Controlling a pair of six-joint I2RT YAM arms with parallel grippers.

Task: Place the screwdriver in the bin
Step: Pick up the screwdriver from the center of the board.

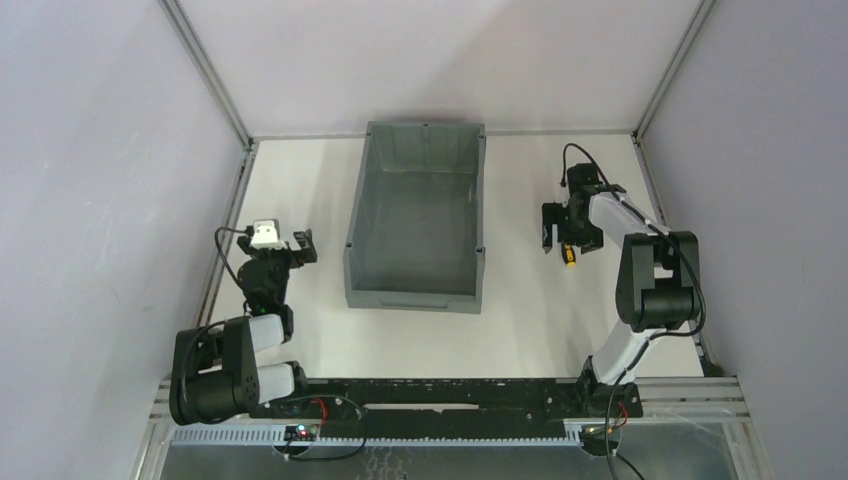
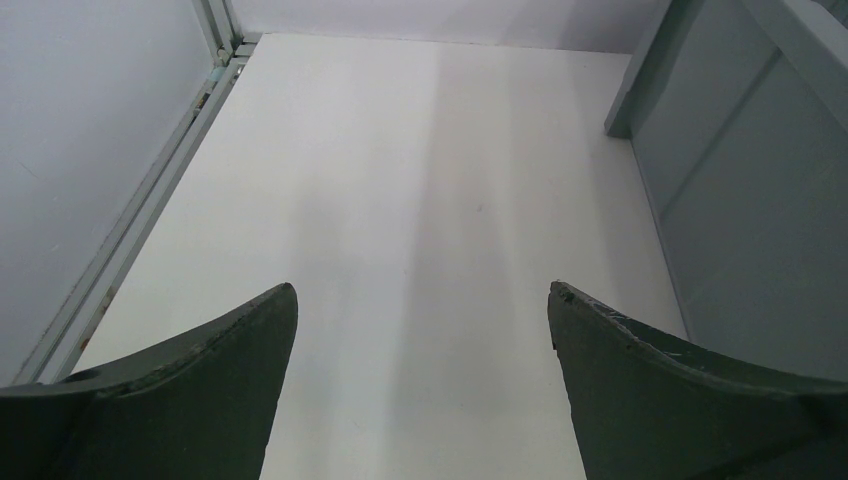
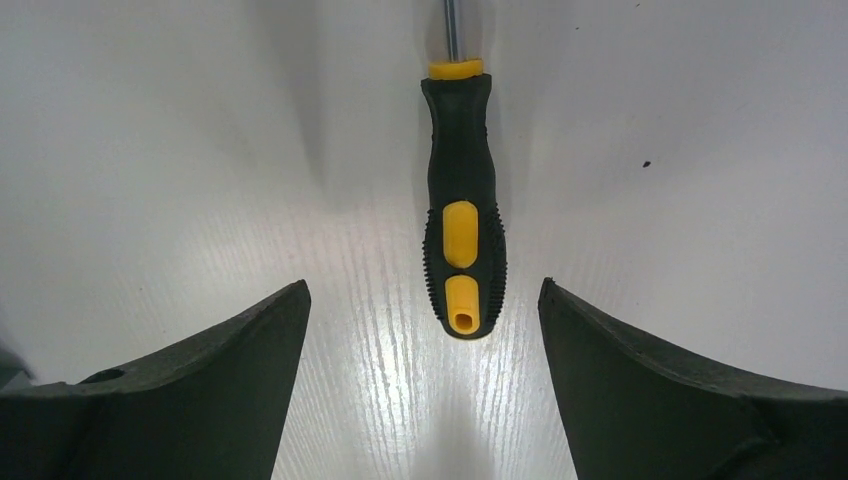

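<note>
The screwdriver (image 3: 462,200), black handle with yellow inserts, lies flat on the white table to the right of the bin; its thin shaft runs off the top of the right wrist view. In the top view only its yellow end (image 1: 569,256) shows under my right gripper (image 1: 568,238). My right gripper (image 3: 422,285) is open and low over the table, and the handle's butt end lies just ahead of and between its fingertips, untouched. The large grey bin (image 1: 415,297) stands mid-table with nothing showing in it. My left gripper (image 1: 304,245) is open and empty, left of the bin.
The bin's left outer wall (image 2: 740,200) stands to the right of my left gripper (image 2: 421,286). A metal frame rail (image 2: 150,210) runs along the table's left edge. Grey enclosure walls close off the back and both sides.
</note>
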